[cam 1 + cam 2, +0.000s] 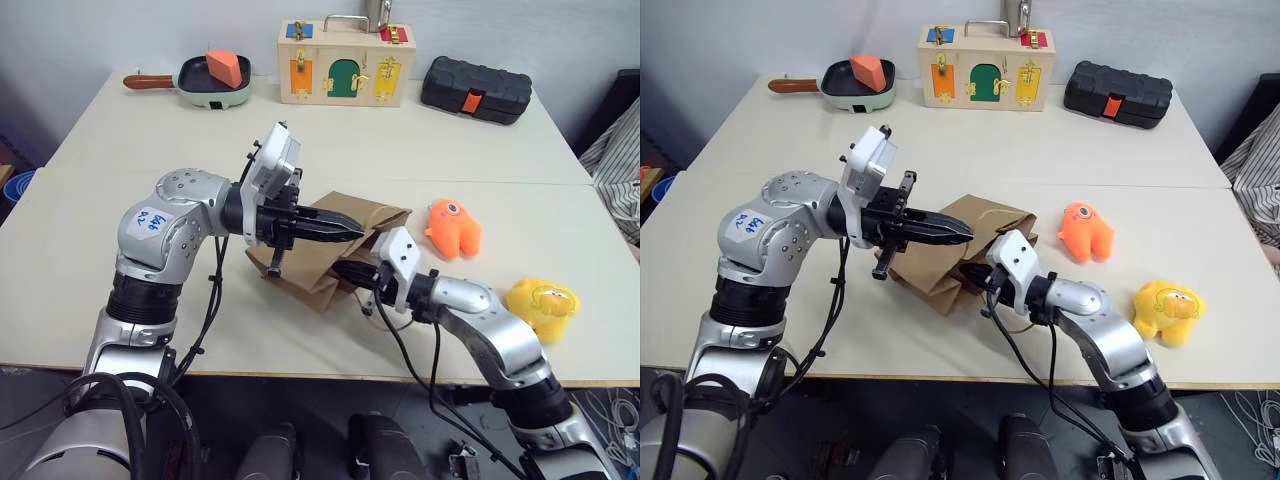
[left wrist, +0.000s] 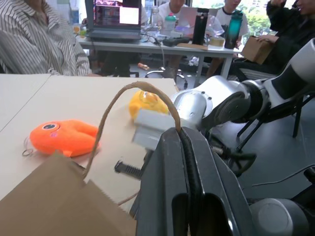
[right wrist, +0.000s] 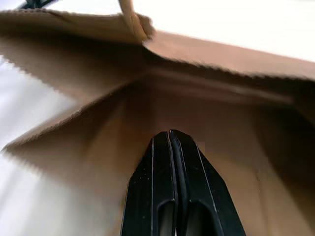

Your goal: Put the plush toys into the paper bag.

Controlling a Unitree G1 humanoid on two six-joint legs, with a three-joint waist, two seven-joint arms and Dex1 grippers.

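The left gripper (image 2: 184, 135) is seen with its black fingers (image 2: 170, 177) pressed together, pinching a twisted cord handle (image 2: 125, 93) of the paper bag (image 2: 54, 201), whose brown edge is raised in the foreground. The orange plush toy (image 2: 61, 137) is lying on the desk (image 2: 74, 101), and the yellow plush toy (image 2: 145, 102) farther off, partly hidden by the right arm (image 2: 231, 103). People are seated at a table (image 2: 162, 46) behind.

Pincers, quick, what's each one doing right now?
Left pincer: closed on the paper bag's cord handle.
Right pincer: closed, tips inside the bag's mouth; whether it pinches paper cannot be told.
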